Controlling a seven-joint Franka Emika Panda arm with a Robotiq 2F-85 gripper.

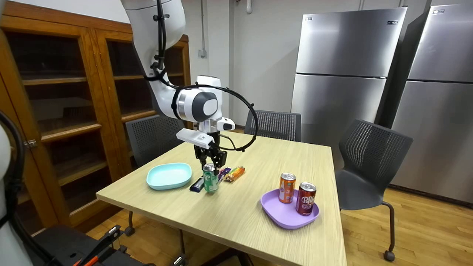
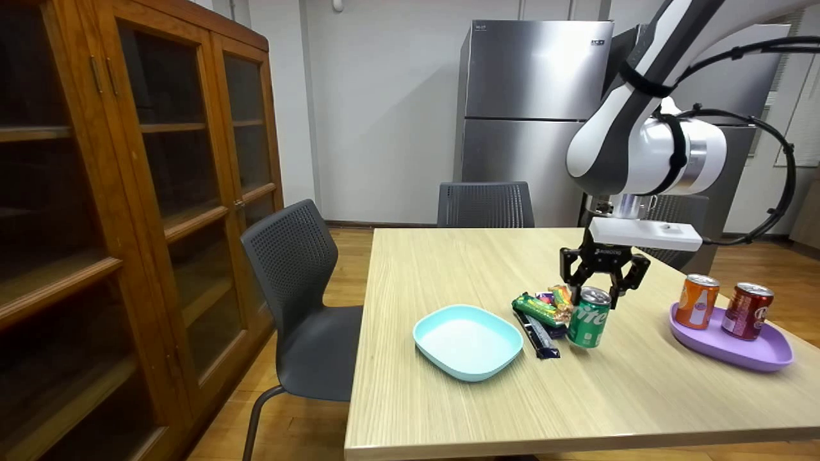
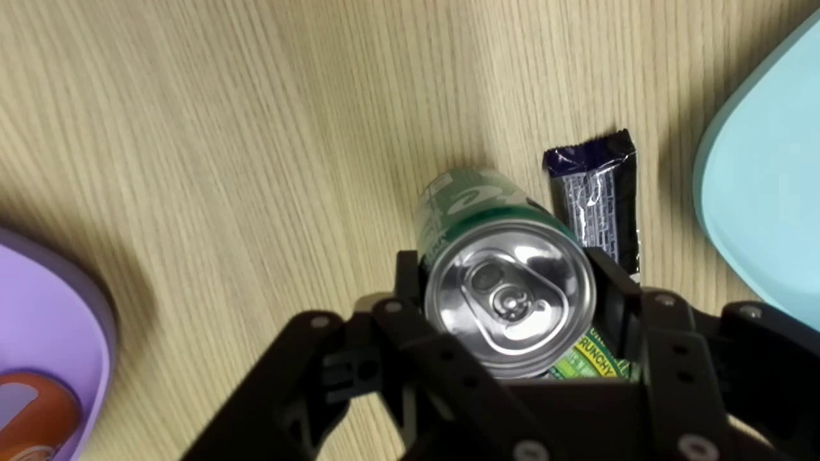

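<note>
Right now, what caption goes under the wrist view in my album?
End effector gripping a Sprite can between a purple tray and a turquoise tray.

Green, white-lettered can (image 2: 589, 320); black end effector (image 2: 594, 298)

In the wrist view, the left and bottom edges cut off the purple plate (image 3: 48, 307) and the orange can (image 3: 38, 416) near 8 o'clock, the right edge crops the turquoise plate (image 3: 775, 198) at 3 o'clock, and the bottom edge trims the end effector (image 3: 508, 272) around 5 o'clock, which, with the green can (image 3: 503, 288), covers most of a green wrapper (image 3: 590, 360). Fine print on the dark wrapper (image 3: 594, 202) is too small to read. In an exterior view, the green can hides the middle of the wrapper pile (image 1: 224, 172), and the counter (image 1: 255, 170) is cut off at 5 o'clock.
</note>
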